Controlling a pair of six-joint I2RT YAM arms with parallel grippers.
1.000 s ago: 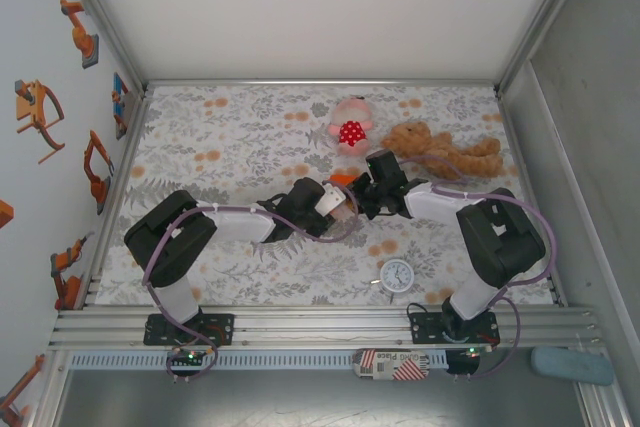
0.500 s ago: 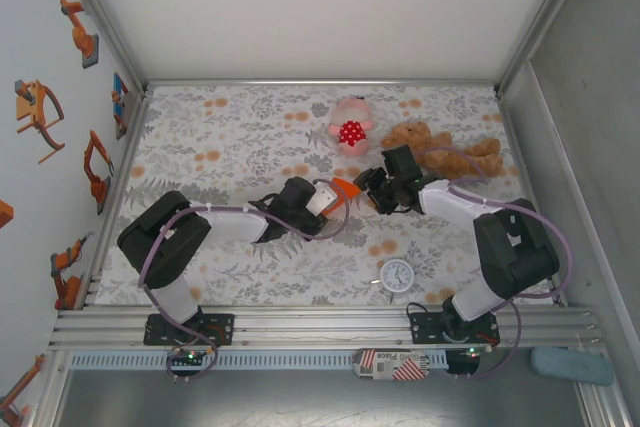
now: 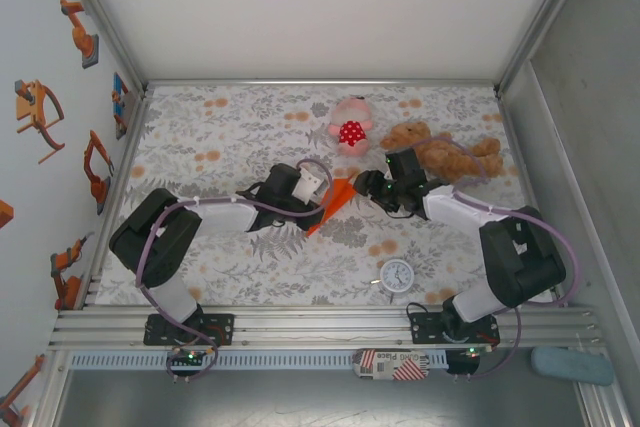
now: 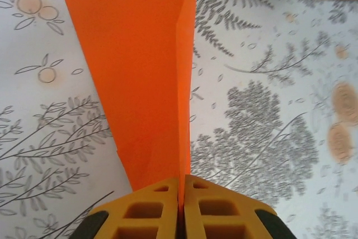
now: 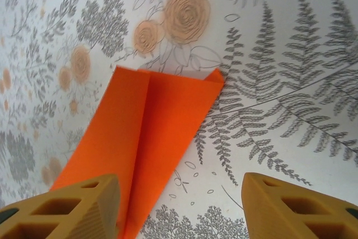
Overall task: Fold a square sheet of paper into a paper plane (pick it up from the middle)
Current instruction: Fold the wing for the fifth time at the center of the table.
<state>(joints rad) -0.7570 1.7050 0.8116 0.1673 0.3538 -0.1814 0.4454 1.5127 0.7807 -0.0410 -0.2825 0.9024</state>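
The square sheet of paper [image 3: 330, 208] is bright orange and folded into a narrow wedge with a centre crease. It lies slanted near the middle of the table. My left gripper [image 3: 322, 194] is shut on it. In the left wrist view the yellow fingers [image 4: 151, 211] pinch the crease of the paper [image 4: 140, 71], which stands up along the fold. My right gripper [image 3: 376, 187] hovers just right of the wedge, open. In the right wrist view the paper [image 5: 151, 132] lies flat beside the left finger of the right gripper [image 5: 179, 182], with nothing between the fingers.
A pink plush toy with a red spotted front [image 3: 351, 128] and a brown teddy bear [image 3: 446, 153] lie behind the grippers. A small white clock [image 3: 397, 275] sits near the front right. The floral tablecloth [image 3: 220, 137] covers the table, walled on three sides.
My left gripper has closed on the paper and stayed about where it was. My right gripper has opened, let go and moved right toward the teddy bear.
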